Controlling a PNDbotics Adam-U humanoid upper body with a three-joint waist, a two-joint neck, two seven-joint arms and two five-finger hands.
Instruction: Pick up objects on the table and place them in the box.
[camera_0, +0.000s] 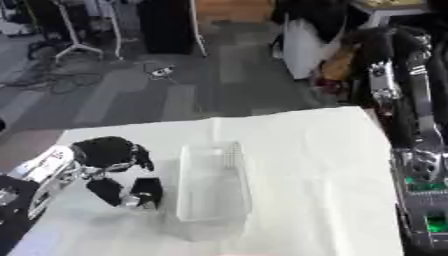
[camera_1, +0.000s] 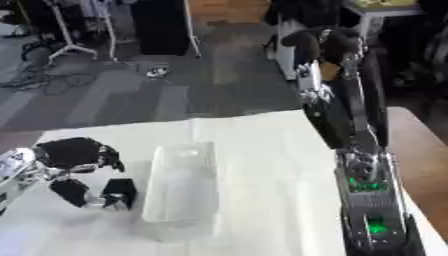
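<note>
The left hand (camera_0: 112, 156) is mostly open, left of the clear box (camera_0: 213, 182) on the worktop (camera_0: 315, 165); the right hand is raised, but its state cannot be told.

Your left hand (camera_0: 118, 170) sits just left of the clear box (camera_0: 213, 185), its near wall in the way; right of the box, open white tablecloth (camera_0: 315, 165).
</note>
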